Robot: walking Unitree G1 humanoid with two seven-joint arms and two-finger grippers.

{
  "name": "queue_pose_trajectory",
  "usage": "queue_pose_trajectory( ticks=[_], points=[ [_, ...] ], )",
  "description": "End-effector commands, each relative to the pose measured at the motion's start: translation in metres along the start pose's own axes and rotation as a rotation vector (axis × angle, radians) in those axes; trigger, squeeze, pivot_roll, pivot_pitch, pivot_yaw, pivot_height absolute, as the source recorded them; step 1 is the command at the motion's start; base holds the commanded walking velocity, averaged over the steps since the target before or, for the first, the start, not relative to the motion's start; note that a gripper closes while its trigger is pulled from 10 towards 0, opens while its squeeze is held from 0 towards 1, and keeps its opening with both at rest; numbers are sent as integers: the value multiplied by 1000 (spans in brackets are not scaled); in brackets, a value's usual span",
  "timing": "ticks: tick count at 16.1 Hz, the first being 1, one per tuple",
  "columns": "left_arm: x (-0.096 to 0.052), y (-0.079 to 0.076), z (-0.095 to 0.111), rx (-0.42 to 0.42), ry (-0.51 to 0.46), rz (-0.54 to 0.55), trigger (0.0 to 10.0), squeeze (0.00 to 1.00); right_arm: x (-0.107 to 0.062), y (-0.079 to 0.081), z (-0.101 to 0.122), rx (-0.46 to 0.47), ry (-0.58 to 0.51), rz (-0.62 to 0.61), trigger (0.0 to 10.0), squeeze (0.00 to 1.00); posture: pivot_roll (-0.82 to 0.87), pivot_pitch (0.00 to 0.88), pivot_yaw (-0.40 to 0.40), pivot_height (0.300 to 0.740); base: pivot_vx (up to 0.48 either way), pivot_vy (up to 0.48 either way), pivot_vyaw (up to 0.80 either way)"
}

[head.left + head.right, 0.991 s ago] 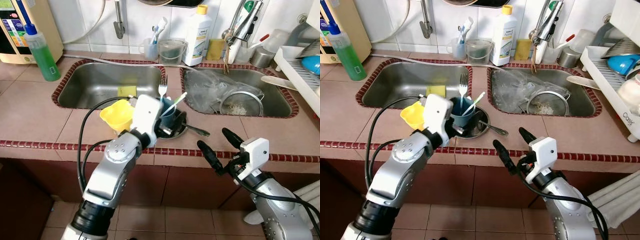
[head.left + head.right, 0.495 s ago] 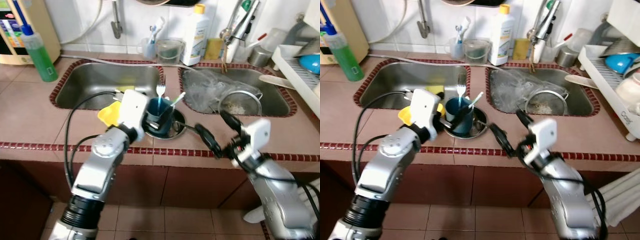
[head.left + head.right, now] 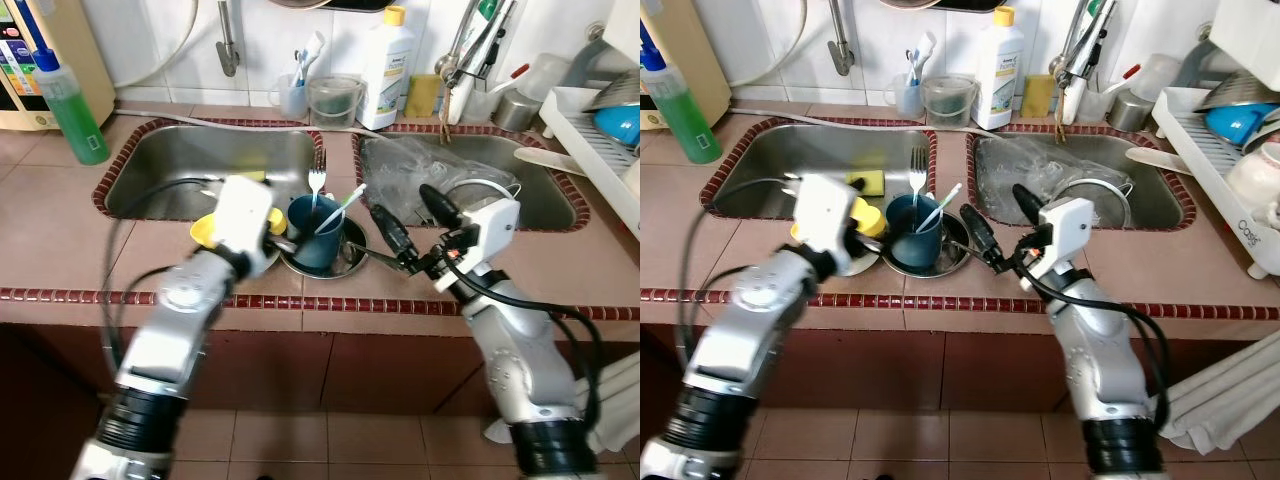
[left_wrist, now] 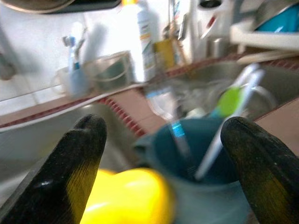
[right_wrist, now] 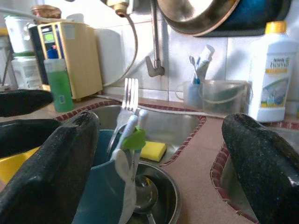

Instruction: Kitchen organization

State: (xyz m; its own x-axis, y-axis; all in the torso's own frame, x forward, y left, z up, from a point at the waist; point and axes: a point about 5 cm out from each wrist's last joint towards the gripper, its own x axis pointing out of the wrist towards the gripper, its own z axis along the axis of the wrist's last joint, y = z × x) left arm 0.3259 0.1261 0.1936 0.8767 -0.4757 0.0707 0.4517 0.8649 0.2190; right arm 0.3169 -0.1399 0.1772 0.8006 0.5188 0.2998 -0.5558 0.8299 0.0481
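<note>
A dark blue mug (image 3: 318, 236) stands in a shallow steel bowl (image 3: 350, 264) on the counter strip between the two sinks. It holds a fork (image 3: 318, 183) and a white utensil with a green band (image 3: 348, 198). A yellow cup (image 3: 204, 230) sits just left of the mug. My left gripper (image 3: 278, 238) is open at the mug's left side, and in its wrist view the yellow cup (image 4: 126, 196) and the mug (image 4: 201, 186) lie between the fingers. My right gripper (image 3: 412, 218) is open over the counter, just right of the bowl and pointing at the mug (image 5: 100, 186).
The left sink (image 3: 190, 165) holds a yellow sponge (image 3: 867, 182). Crumpled plastic and a strainer (image 3: 480, 195) fill the right sink. A green soap bottle (image 3: 68, 100) stands far left, a white detergent bottle (image 3: 388, 55) at the back, a dish rack (image 3: 600, 125) at the right.
My right gripper has risen a little from above the counter's front edge and reached forward and left to the bowl's side. My left gripper stays by the mug. The camera has shifted slightly.
</note>
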Motion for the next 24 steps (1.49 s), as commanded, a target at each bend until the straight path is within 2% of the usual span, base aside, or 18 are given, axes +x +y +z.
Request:
queue_pose_trajectory(
  ticks=[1,2,4,6,11,16,18,19,20,21,22,24],
  points=[
    [-2,13,3,10,-9,25,10000,0,4,-4,4,-2,-27,-25,10000,0,-105,100,5,740,0,0,0],
    [-5,21,6,5,-18,34,10000,0,8,-3,2,8,-30,-23,10000,0,-105,100,5,740,0,0,0],
    [-10,23,13,-10,-47,4,10000,0,15,0,-4,29,-28,-25,10000,0,-84,109,0,740,0,0,0],
    [-18,12,18,-34,-75,-96,10000,0,24,3,-9,54,-28,-25,10000,0,-77,112,-1,740,0,0,0],
    [-33,-7,22,-75,-76,-243,10000,0,41,3,-17,101,-32,-83,10000,0,-62,114,-6,740,0,0,0],
    [-33,-15,28,-93,-88,-257,10000,0,58,16,-20,150,-29,-58,10000,0,-55,115,-15,740,0,0,0],
    [-34,-19,31,-105,-94,-263,10000,0,67,26,-22,203,-46,-74,10000,0,-50,117,-23,740,0,0,0],
    [-35,-20,31,-109,-92,-263,10000,0,70,30,-22,225,-53,-83,7725,0,-50,117,-25,740,0,0,0],
    [-35,-20,31,-111,-92,-263,10000,0,71,32,-22,237,-53,-84,3725,0,-50,117,-25,740,0,0,0],
    [-35,-20,32,-113,-93,-263,10000,0,73,37,-22,248,-51,-87,3412,0,-49,120,-28,740,0,0,0],
    [-35,-21,33,-119,-96,-264,10000,0,75,43,-21,250,-60,-78,0,0,-48,121,-29,740,0,0,0],
    [-35,-23,33,-121,-95,-263,10000,0,75,48,-22,262,-63,-103,0,0,-48,121,-31,740,0,0,0]
  ],
)
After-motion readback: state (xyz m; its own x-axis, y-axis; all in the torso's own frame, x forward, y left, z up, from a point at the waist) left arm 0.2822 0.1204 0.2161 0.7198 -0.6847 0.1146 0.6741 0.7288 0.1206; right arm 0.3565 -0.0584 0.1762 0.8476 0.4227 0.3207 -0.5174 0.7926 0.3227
